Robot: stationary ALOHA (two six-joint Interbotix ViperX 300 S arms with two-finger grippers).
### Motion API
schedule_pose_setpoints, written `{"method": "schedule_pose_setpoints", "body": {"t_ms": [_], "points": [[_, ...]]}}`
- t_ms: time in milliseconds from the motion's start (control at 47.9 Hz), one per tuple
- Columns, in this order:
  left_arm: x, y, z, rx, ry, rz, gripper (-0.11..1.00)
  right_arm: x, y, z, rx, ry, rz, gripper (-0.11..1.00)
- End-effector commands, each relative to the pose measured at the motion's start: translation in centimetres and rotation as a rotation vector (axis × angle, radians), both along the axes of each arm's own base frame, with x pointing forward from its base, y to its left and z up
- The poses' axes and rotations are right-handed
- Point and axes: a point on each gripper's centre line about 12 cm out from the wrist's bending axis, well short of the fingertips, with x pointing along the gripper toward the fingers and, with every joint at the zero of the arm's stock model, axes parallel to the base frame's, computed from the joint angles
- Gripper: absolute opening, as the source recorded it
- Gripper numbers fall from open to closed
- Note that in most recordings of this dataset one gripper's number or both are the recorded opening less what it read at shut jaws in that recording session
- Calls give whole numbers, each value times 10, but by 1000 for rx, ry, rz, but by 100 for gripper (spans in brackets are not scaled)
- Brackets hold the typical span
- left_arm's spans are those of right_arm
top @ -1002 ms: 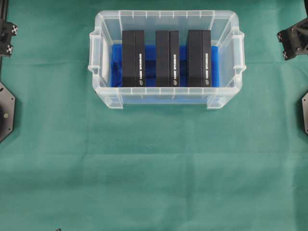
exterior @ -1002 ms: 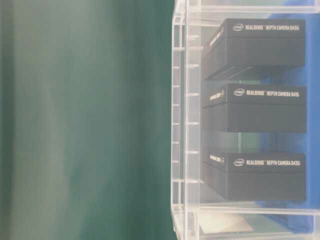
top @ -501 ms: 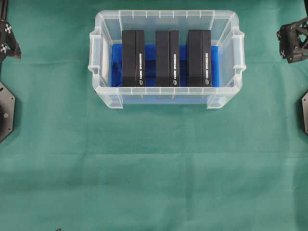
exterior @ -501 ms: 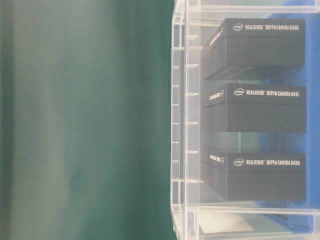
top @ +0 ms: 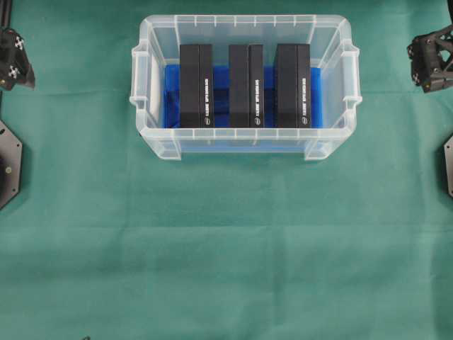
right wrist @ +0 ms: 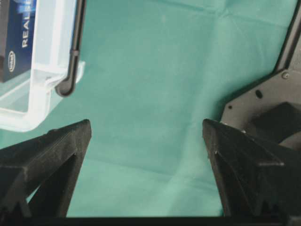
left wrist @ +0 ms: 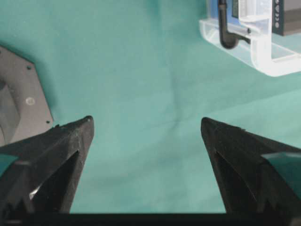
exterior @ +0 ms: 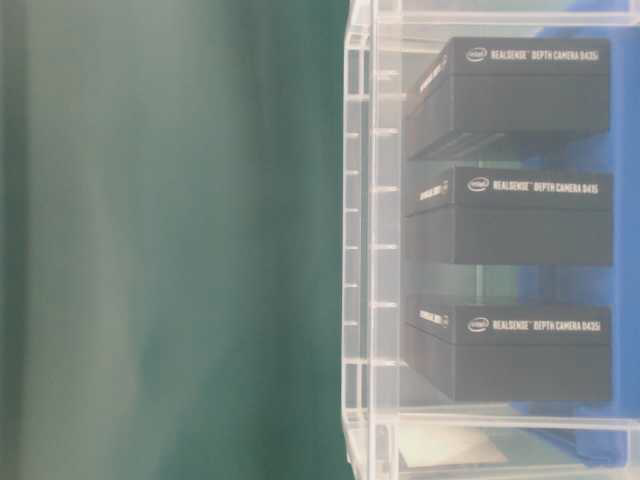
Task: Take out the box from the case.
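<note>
The case [top: 244, 22], a clear plastic bin with a blue sheet on its bottom, stands at the back middle of the green cloth. Inside it stand three black boxes side by side: the left box [top: 196, 86], the middle box [top: 245, 86] and the right box [top: 292, 86]. The table-level view shows them through the case wall [exterior: 360, 250]. My left gripper [top: 15, 58] [left wrist: 146, 119] hangs open at the far left, well away from the case. At the far right my right gripper [top: 425, 60] [right wrist: 146, 121] is open too. Only cloth lies between each pair of fingers.
Black arm base plates sit at the left edge [top: 7, 163] and the right edge [top: 447, 163] of the table. A corner of the case [left wrist: 263, 56] shows in the left wrist view and a handle side [right wrist: 47, 70] in the right wrist view.
Both grippers have gone from shut to wide open. The left gripper has stayed in place at the table's edge. The case and the boxes have not moved.
</note>
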Motion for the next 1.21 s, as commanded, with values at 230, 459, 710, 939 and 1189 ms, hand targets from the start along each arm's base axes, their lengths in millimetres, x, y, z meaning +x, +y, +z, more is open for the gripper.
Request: {"method": "schedule_pose_setpoints", "body": {"t_ms": [230,459,710,939,1189], "points": [[-1,0,4,-2,-1,7,96,0,0,4,2,-13,-26,93],[-6,-2,3,-19,43,19,95,7,-1,1,9,3,-27,93],[-7,-2,3,-17,42,18,95,31,-4,-1,26,12,-19,93],[-7,-2,3,-14,43,16,95,67,-6,0,27,1,-5,93],[-7,-1,3,-14,45,16,95,111,-8,3,23,-41,-4,93]]}}
